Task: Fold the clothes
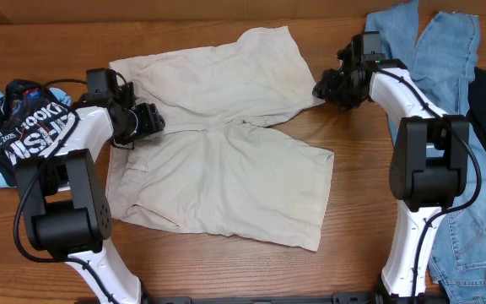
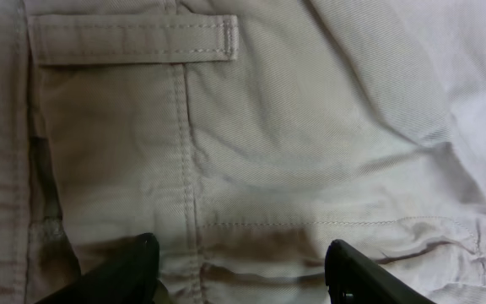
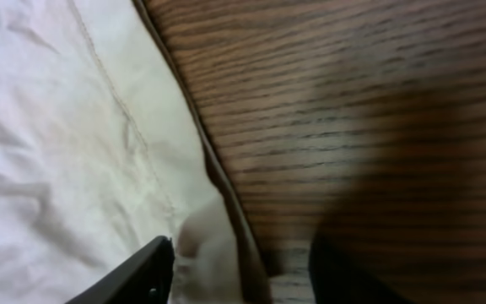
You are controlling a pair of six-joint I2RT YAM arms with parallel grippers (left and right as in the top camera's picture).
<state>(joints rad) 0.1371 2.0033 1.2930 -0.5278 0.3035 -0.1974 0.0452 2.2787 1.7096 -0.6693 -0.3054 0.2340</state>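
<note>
Mostly cropped at frame bottom: left gripper [image 2: 241, 253] and right gripper [image 3: 243, 257], both wide apart; cream twill trousers [image 1: 226, 169] wrinkled.

Overhead cam: straight down, whole table [image 1: 353, 253]. Wrist cams v. close on cream shorts [image 1: 226, 169]: left belt loop [image 2: 133, 38], right prob. hem [image 3: 218, 177].

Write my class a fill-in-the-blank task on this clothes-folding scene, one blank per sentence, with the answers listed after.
1. The cream trousers lie spread on a ____ table.
2. The jeans are light ____ in colour.
3. The black white-lettered piece lies on the robot's ____ side.
4. The right gripper is at the trousers' edge, jaws ____.
Answers: wooden; blue; left; open.
</note>
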